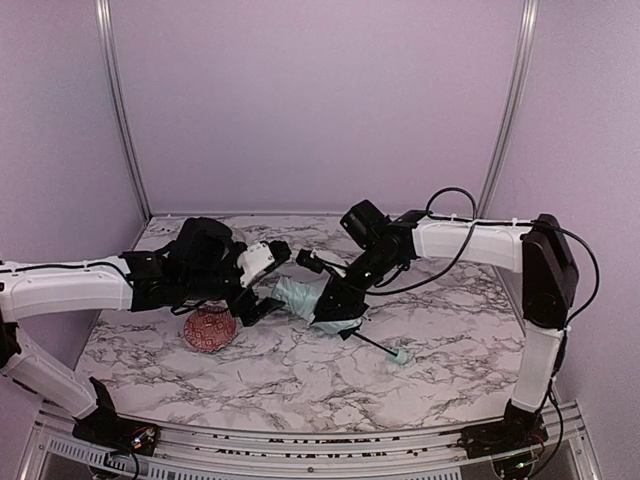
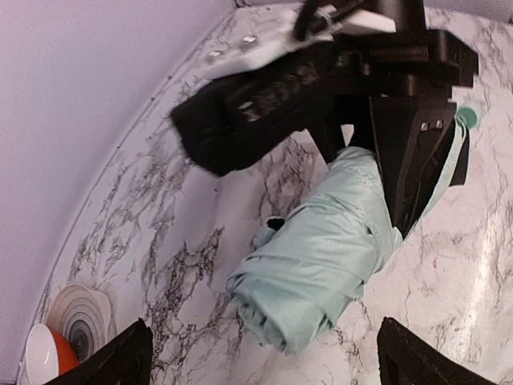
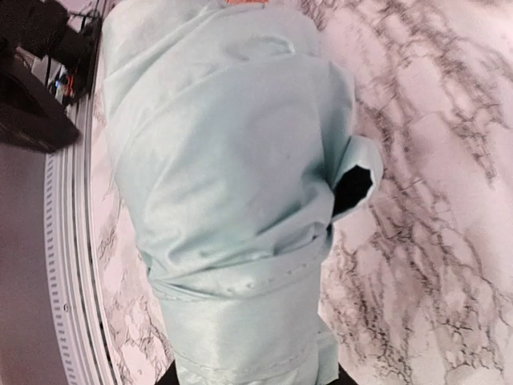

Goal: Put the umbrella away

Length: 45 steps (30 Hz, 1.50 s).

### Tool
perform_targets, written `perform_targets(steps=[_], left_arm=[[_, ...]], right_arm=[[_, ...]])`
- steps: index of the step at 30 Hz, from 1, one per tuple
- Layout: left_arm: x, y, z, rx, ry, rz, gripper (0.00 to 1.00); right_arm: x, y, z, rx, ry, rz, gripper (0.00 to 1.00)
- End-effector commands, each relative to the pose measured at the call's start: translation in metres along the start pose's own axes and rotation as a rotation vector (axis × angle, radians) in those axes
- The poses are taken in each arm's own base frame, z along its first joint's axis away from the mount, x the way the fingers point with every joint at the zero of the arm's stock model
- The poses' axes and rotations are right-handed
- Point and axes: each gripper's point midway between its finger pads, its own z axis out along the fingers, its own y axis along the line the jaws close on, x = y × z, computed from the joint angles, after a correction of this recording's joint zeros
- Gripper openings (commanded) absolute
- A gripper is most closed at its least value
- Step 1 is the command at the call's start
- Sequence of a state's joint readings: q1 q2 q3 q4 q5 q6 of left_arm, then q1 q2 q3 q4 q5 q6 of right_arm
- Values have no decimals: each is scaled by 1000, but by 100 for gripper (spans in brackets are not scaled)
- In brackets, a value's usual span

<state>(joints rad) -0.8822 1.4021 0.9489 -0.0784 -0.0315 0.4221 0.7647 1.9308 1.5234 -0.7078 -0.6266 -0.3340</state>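
The left end effector (image 2: 264, 353) stands wide open and holds nothing. The folded umbrella (image 2: 321, 257) is just ahead of its fingers (image 2: 120, 361), held up off the marble tabletop (image 1: 300, 375). The right end effector (image 1: 338, 300) is closed around the fabric bundle. The small handle (image 1: 400, 357) sticks out beyond it, on the side away from the left end effector.

The umbrella (image 1: 303, 299) is held above the table (image 1: 450, 330), handle (image 1: 400, 356) at near right, a bowl (image 1: 209, 330) just left.
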Motion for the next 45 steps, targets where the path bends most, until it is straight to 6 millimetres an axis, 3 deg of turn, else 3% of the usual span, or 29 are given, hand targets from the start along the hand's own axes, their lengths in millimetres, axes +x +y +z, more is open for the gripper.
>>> perform_targets(steps=[1, 5, 8, 13, 16, 21, 27, 34, 38, 42, 45], left_arm=[[-66, 43, -50, -54, -392, -242, 99], [-91, 41, -63, 56, -507, -374, 99], [-119, 37, -67, 161, -578, -433, 99], [-154, 45, -85, 201, -726, -453, 98], [-172, 26, -105, 316, -848, -370, 94], [-167, -17, -109, 543, -850, -225, 95], [-170, -20, -114, 509, -880, -150, 96], [-171, -53, -115, 659, -878, -76, 92], [-174, -56, -116, 658, -883, -75, 73], [-174, -53, -115, 640, -881, -87, 73], [-178, -46, -117, 603, -888, -109, 52]], right_arm=[[-67, 16, -57, 27, -313, -100, 26], [-101, 44, -95, 7, -547, -206, 25], [-111, 68, -118, 0, -728, -319, 25], [-115, 86, -129, 0, -838, -423, 25], [-116, 96, -127, -60, -834, -453, 25], [-117, 116, -134, -163, -846, -505, 25], [-118, 128, -133, -215, -811, -540, 25], [-126, 132, -141, -213, -844, -557, 24], [-128, 128, -136, -220, -837, -547, 23], [-130, 130, -138, -220, -839, -558, 23], [-127, 128, -135, -209, -820, -559, 23]])
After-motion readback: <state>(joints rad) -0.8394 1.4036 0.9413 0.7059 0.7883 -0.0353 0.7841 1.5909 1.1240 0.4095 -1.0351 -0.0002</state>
